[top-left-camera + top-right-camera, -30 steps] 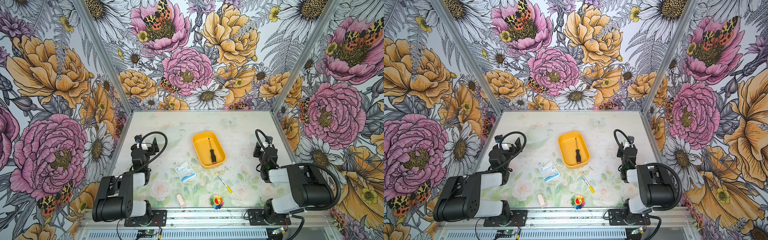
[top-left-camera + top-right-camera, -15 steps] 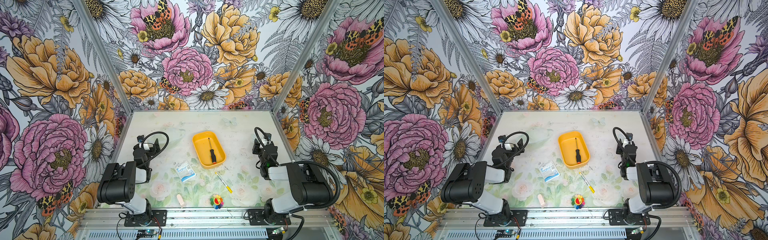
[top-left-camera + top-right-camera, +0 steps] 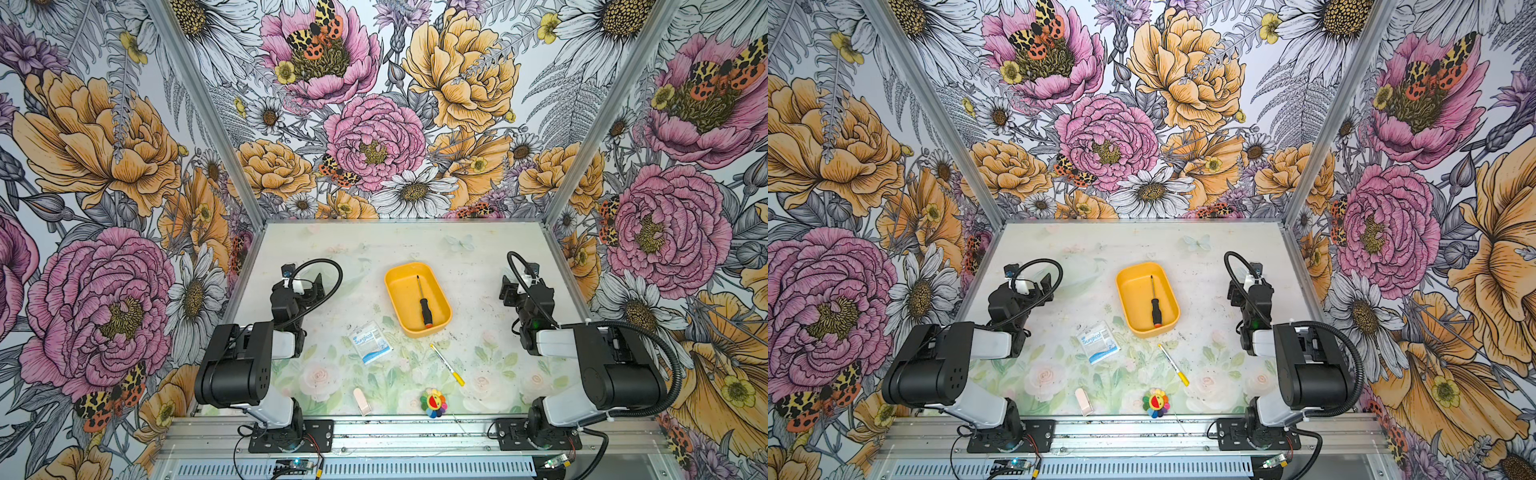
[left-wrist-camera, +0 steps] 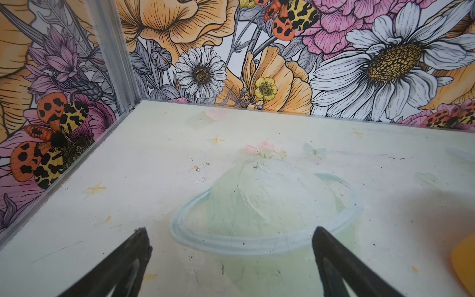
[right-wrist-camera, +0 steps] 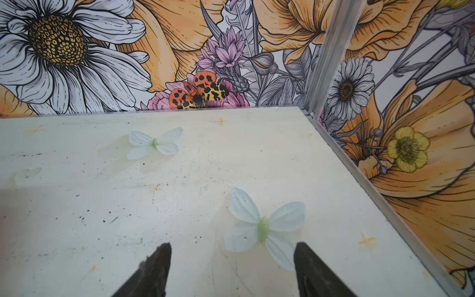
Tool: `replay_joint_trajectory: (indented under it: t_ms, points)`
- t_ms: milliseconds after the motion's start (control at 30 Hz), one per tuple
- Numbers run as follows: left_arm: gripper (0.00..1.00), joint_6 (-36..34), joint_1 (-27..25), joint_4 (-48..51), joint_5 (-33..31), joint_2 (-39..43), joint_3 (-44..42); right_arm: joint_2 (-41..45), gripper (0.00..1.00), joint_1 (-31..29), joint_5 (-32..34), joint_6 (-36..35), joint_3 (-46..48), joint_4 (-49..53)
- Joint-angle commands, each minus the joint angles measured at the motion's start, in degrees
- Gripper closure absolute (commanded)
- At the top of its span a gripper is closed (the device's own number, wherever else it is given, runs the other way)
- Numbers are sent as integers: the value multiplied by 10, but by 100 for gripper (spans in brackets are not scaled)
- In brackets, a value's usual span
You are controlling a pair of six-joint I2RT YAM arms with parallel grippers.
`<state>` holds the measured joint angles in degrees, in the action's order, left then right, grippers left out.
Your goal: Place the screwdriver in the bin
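Observation:
The screwdriver, black-handled with an orange end cap, lies lengthwise inside the yellow-orange bin at the table's middle. My left gripper hangs low over the table to the left of the bin, open, with only bare table between its fingers. A corner of the bin shows at the edge of the left wrist view. My right gripper is out to the right of the bin, open and empty, over a printed butterfly.
A white Surgical packet lies in front of the bin. A thin yellow-handled tool, a rainbow flower toy and a small pale pink piece lie nearer the front edge. Walls close in the left, right and back.
The left arm's elbow has risen and its gripper has shifted slightly right. The right gripper has edged toward the back. Screwdriver and bin have not moved.

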<state>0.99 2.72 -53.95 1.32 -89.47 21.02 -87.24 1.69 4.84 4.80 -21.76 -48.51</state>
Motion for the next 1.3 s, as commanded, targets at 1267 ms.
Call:
replay_joint_trajectory:
  t_ms: [1267]
  points:
    - [1, -12, -7, 1, -11, 5, 7, -7, 1, -3, -4, -3, -10, -3]
